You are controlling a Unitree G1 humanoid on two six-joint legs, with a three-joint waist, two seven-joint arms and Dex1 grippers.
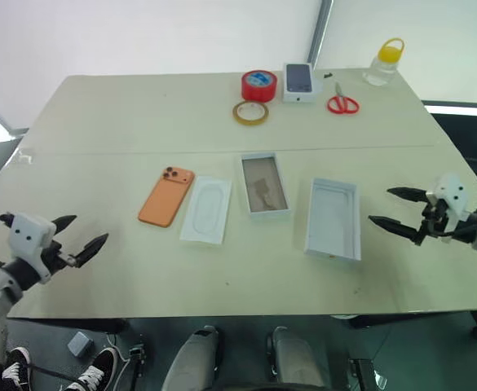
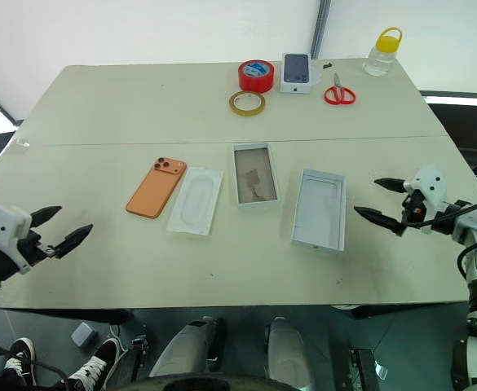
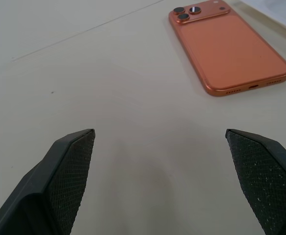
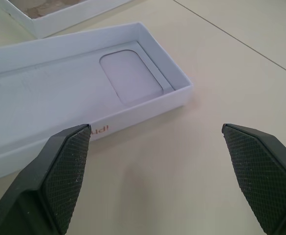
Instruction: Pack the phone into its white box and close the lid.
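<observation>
Nearest, the left gripper (image 1: 81,233) is hovering with fingers spread wide and empty at 8 o'clock over the counter (image 1: 99,122), while the right gripper (image 1: 395,209) is hanging spread and empty at 4 o'clock, just beside the lid (image 1: 333,218). Mid-counter, the phone (image 1: 166,196) is lying face down at 9 o'clock, a flat white card (image 1: 206,210) is resting beside it, and the white box (image 1: 264,185) is sitting open at centre. Farther off at 12 o'clock, tape rolls (image 1: 258,85), a small box (image 1: 300,81), scissors (image 1: 342,102) and a bottle (image 1: 383,63) are standing.
</observation>
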